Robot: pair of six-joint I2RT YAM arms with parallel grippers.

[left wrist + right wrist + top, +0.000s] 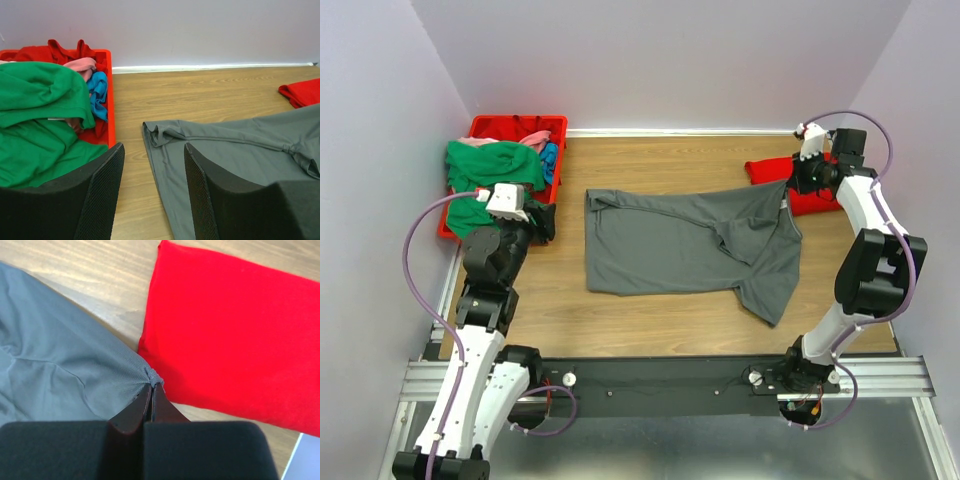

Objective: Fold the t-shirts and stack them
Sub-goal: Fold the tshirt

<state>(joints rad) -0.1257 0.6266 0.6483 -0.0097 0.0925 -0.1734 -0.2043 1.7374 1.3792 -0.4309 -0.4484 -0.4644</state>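
A dark grey t-shirt (690,245) lies spread across the middle of the table, partly folded over itself. My right gripper (152,385) is shut on its far right edge, pinching the cloth (75,365) beside a folded bright red t-shirt (235,335), which also shows at the far right in the top view (790,180). My left gripper (152,175) is open and empty, just left of the grey shirt's left edge (210,150). A green shirt (485,170) lies heaped over the bin, with pink (80,65) and blue (97,90) ones beside it.
A red plastic bin (525,125) stands at the far left corner against the wall. Walls close the table on the left, back and right. Bare wood (650,160) shows behind the grey shirt and along the near edge.
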